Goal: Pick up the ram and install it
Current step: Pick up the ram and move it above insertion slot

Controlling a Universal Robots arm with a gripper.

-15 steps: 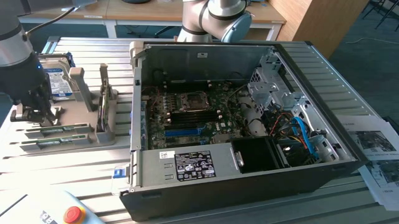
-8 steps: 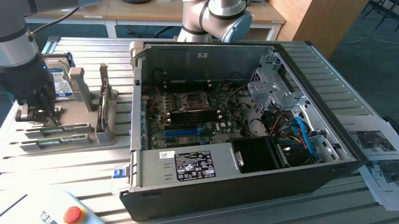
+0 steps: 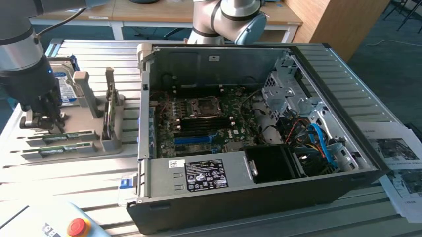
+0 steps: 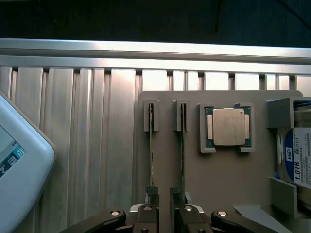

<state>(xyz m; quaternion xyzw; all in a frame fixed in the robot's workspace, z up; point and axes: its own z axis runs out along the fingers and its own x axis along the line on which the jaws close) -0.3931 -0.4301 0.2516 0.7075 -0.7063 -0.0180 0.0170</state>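
- Ribbed aluminium worktop (image 3: 79, 173) carries an open computer case (image 3: 264, 197) in its middle and a grey fixture tray (image 3: 86, 121) toward the exterior view's left edge.
- The ram (image 4: 151, 145) stands on edge in a slot of the tray. A second stick (image 4: 182, 145) stands just beside it and parallel, in its own slot.
- The pincer (image 4: 164, 201) hangs low over the tray at one end of the two sticks. Its fingers are apart and nothing is clamped between them.
- From the wrist view come a processor (image 4: 227, 127) in its recess beside the sticks and a hard drive (image 4: 296, 160) at the tray's edge.
- From the exterior view come the motherboard (image 3: 204, 123) inside the case, printed sheets (image 3: 402, 163) at the worktop's right edge, and a pendant (image 3: 39, 222) with a red button at a near corner.
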